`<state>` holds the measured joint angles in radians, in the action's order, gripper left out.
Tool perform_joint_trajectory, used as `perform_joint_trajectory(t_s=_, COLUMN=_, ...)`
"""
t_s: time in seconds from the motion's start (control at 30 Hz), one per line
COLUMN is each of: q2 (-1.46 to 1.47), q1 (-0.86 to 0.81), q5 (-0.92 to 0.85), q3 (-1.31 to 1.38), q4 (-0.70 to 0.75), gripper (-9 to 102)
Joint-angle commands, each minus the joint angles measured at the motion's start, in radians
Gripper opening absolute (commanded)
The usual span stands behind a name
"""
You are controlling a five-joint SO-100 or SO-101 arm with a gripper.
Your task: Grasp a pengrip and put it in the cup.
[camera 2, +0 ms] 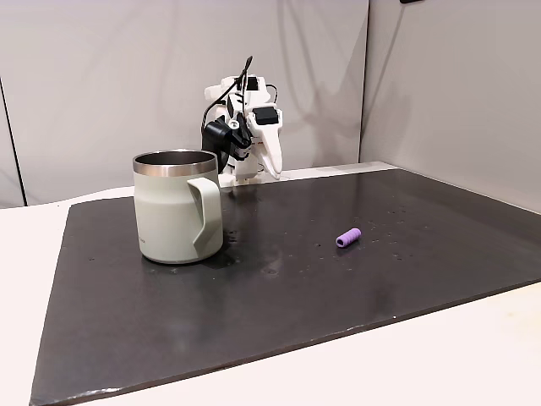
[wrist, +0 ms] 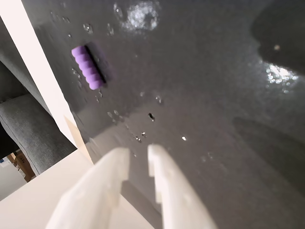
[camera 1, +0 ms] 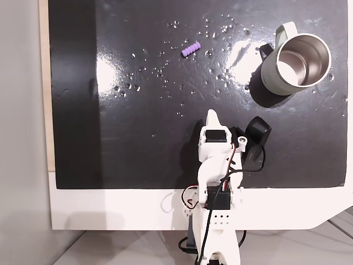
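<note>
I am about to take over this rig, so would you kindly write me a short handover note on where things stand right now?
Gripper: empty, jaws nearly closed with a narrow gap, hovering over the black mat near the arm's base.
Pengrip: lying on its side on the mat, untouched, apart from the gripper; upper left in the wrist view.
Cup: upright on the mat, mouth open, nothing visible inside; handle faces the camera in a fixed view.
Done: nothing yet.
Left: open the jaws, reach the pengrip, grasp it, carry it over the cup and release.
</note>
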<state>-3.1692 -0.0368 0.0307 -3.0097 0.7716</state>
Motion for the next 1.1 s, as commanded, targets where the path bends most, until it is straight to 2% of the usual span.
perform_joint_trajectory(t_s=0.0, q2=-0.009, q1=0.005, q5=-0.014, q3=0.008, q4=-0.026, gripper=0)
perform_joint_trajectory(t_s=0.23, q2=-0.009, q1=0.002, q5=-0.087, q3=0.058, q4=-0.038, gripper=0)
perform_joint_trajectory(t_s=0.4, q2=0.051, q1=0.071, q5=-0.138, q3=0.31, q4=0.067, gripper=0)
perform_joint_trajectory(t_s=0.53, q2=0.327, q1=0.089, q5=-0.135, q3=0.588, q4=0.095, gripper=0)
perform_joint_trajectory(t_s=0.73, q2=0.859, q1=0.066, q5=-0.081, q3=1.108, q4=0.262, gripper=0)
perform_joint_trajectory(t_s=1.07, q2=1.325, q1=0.054, q5=-0.003, q3=1.571, q4=0.44, gripper=0)
